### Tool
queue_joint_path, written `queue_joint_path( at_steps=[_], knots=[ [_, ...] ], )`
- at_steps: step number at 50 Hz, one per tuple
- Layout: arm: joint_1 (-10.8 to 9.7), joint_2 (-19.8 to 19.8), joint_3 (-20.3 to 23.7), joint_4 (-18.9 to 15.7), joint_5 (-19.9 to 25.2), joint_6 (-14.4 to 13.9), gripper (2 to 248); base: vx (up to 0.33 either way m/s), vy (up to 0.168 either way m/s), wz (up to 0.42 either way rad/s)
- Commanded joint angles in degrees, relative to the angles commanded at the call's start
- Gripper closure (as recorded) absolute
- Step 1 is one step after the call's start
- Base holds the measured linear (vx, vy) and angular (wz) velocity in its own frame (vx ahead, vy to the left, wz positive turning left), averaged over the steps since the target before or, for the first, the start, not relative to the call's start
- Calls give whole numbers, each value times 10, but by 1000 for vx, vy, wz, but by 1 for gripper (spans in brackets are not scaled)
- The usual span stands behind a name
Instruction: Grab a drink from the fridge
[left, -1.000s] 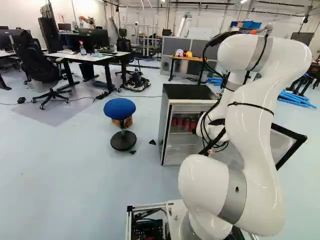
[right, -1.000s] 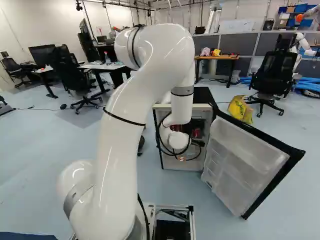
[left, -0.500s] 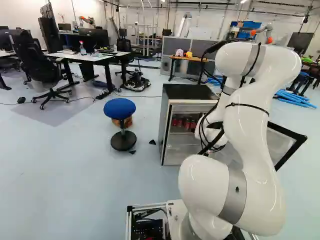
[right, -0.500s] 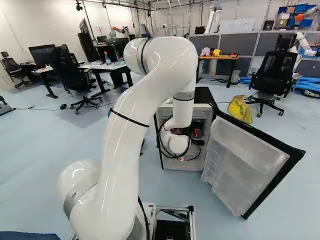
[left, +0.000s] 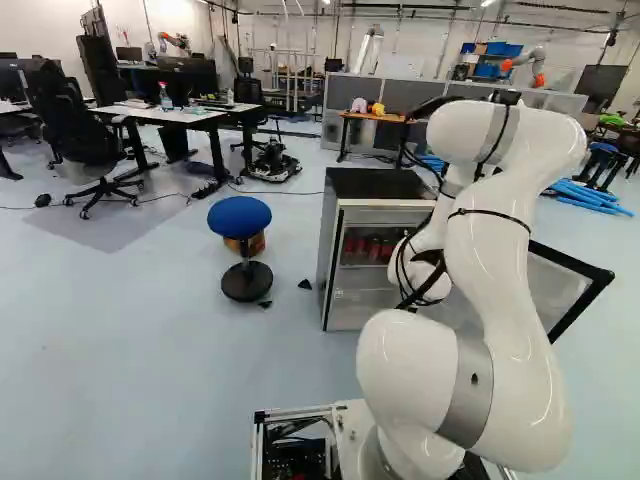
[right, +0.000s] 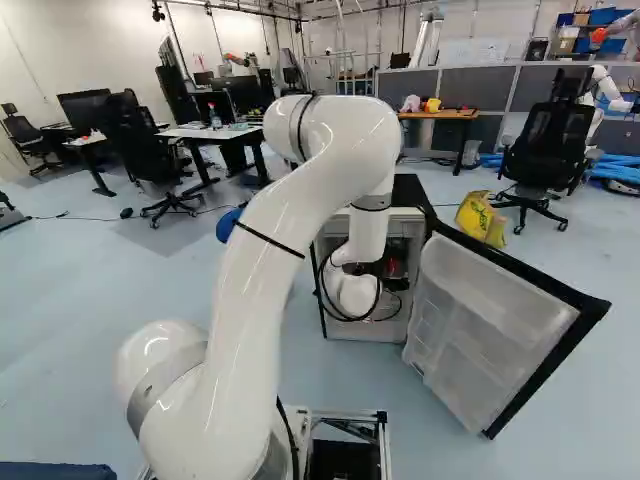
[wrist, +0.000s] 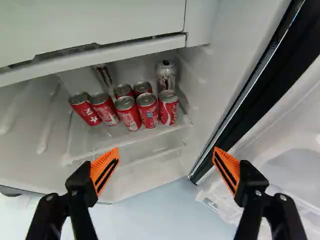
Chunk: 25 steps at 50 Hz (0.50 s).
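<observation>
The black gripper (right: 397, 284) is mostly hidden behind the arm's wrist at the open fridge (left: 384, 187). In the wrist view my gripper (wrist: 166, 154) stands wide open, nothing between its orange-padded fingers. Ahead of it, several red cans (wrist: 128, 113) stand close together on a clear fridge shelf (wrist: 135, 140). One red can (wrist: 168, 107) is at the end of the front row nearest the door side; a silver can (wrist: 166, 75) stands behind it. Another can (wrist: 104, 76), dark and silver, is partly hidden behind the row.
A white compartment edge (wrist: 95, 57) runs above the cans. The fridge door (right: 490, 330) stands swung out to the right of the right base view. A blue stool (left: 240, 215) stands beside the fridge in the left base view. Another robot (right: 605, 90) stands far back.
The arm's upper joint has come down and its wrist has shifted slightly at the fridge front. The base and the fridge have stayed put.
</observation>
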Motion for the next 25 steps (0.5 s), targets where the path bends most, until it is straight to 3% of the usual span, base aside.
queue_joint_path(
  at_steps=[25],
  knots=[
    [5,-48,-29,-4,56,0,3,0,0,0]
  ],
)
